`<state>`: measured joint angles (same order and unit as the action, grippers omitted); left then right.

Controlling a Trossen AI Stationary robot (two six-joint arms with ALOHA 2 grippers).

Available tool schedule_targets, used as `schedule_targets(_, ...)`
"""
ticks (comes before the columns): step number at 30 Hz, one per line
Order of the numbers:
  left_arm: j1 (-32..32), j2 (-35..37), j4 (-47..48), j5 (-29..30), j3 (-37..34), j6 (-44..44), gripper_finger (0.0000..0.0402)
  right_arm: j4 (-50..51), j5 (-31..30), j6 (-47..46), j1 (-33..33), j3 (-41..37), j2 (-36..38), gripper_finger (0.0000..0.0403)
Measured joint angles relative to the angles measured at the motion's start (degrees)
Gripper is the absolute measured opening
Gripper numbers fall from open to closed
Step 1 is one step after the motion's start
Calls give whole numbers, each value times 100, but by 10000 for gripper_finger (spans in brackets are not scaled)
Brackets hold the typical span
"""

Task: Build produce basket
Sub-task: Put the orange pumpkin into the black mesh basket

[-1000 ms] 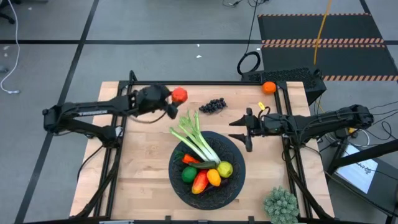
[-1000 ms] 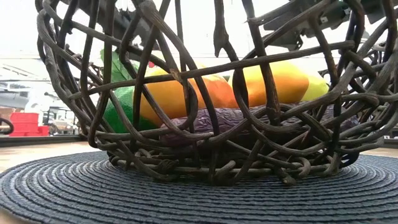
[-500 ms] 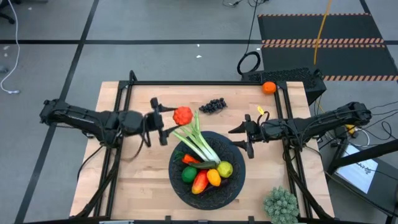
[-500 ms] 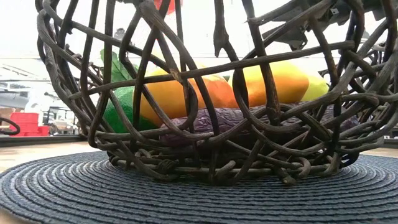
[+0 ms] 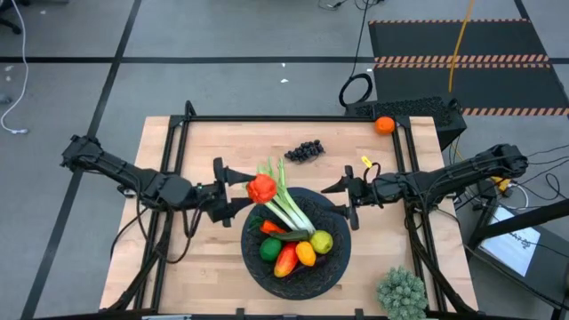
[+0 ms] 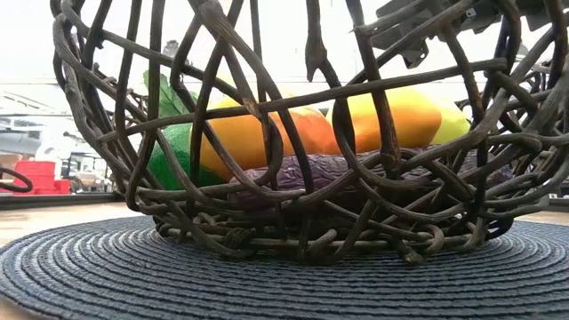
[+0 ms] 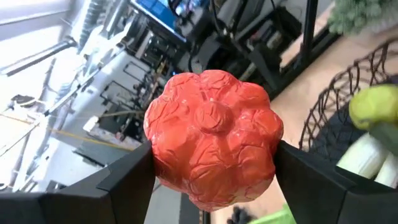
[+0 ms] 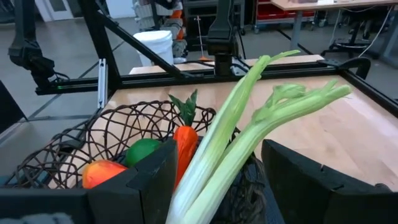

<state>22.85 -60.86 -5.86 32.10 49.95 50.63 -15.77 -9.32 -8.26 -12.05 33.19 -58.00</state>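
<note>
A red tomato (image 5: 260, 188) hangs over the far-left rim of the black woven basket (image 5: 338, 263), above the leek's green tops. My left gripper (image 5: 250, 188) is shut on it; the wrist view shows the tomato (image 7: 212, 142) filling the gap between the fingers. The leek (image 5: 289, 206) lies slanting in the basket with a lime (image 5: 269, 250), a red pepper (image 5: 285, 261) and a carrot (image 5: 273, 228). My right gripper (image 5: 341, 192) stands open at the basket's far-right rim, nothing between its fingers; the leek (image 8: 249, 134) lies ahead of and below it. My left gripper pinches the tomato between its two fingers, one on each of two opposite sides (image 7: 163, 163). The fingers (image 7: 124, 183) come in about level from the table's left. The tomato is lifted clear, above the basket's rim.
Dark grapes (image 5: 304, 149) lie on the table beyond the basket. An orange (image 5: 384, 125) sits at the far right corner. A bushy pale-green clump (image 5: 402, 292) stands at the near right. Bare wood lies left of the basket.
My left gripper has swung from the far part of the table toward the near edge and the basket, rolling its wrist, with the tomato still held. The tomato now hangs over the basket's far-left rim. My right gripper has crept slightly toward the basket.
</note>
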Motion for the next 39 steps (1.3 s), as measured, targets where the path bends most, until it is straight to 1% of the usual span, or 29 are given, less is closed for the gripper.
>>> schedule_targets(3, 73, 0, -151, 6, 0, -76, 300, 9, -6, 27, 4, 0, 0, 226)
schedule_targets(7, 174, -2, -144, 9, 0, -510, 299, 9, -9, 60, 4, 0, 0, 226)
schedule_targets(10, 248, -2, -186, 1, 0, -1230, 294, -13, -9, 60, 4, 0, 0, 226)
schedule_targets(16, 397, -2, -191, 3, 1, -2958, 299, -28, -9, 50, 4, 0, 0, 226)
schedule_targets(23, 603, -2, -171, -8, 0, -4915, 296, -195, 3, -2, 4, 0, 0, 226)
schedule_targets(26, 731, -2, -167, -6, 0, -5549, 298, -295, 17, -6, -18, 0, 0, 226)
schedule_targets(29, 896, -2, -160, -4, 0, -5777, 299, -312, 17, -59, -48, 0, 0, 226)
schedule_targets(33, 1140, -119, -201, 23, 1, -5715, 292, -328, 15, -192, -48, 0, 0, 226)
schedule_targets(39, 1360, -664, -210, 292, 2, -5552, 293, -302, 12, -467, -84, 0, 0, 226)
